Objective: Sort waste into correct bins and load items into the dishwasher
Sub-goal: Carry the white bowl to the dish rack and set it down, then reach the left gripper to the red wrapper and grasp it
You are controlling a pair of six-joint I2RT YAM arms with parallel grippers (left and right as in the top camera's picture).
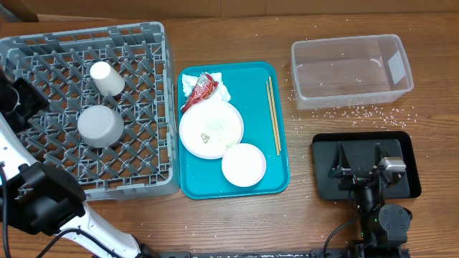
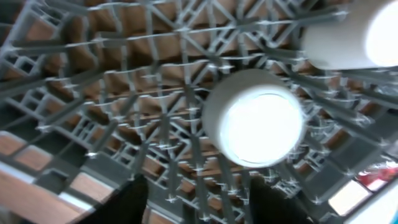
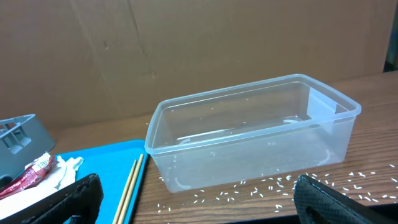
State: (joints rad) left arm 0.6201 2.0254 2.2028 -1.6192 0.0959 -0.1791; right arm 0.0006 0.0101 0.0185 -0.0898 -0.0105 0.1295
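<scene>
1. L gripper (image 2: 199,206): fingers (image 2: 134,202) are standing apart w/ nothing btwn them, hanging over the grey dish rack (image 1: 143,165).
2. White bowl (image 1: 100,125) is sitting bottom-up in the rack, white cup (image 1: 107,77) just beside it.
3. R gripper (image 1: 366,163): jaws are gaping wide, empty, hovering over the black tray (image 1: 323,172).
4. Plate (image 1: 211,129), small bowl (image 1: 244,165), napkin (image 1: 224,92) and red wrapper (image 1: 201,87) are lying on the teal tray (image 1: 280,172), chopsticks (image 1: 273,115) alongside.
5. Rice grains (image 1: 366,112) are lying scattered on the table (image 1: 215,222) around the clear tub (image 1: 351,72).
</scene>
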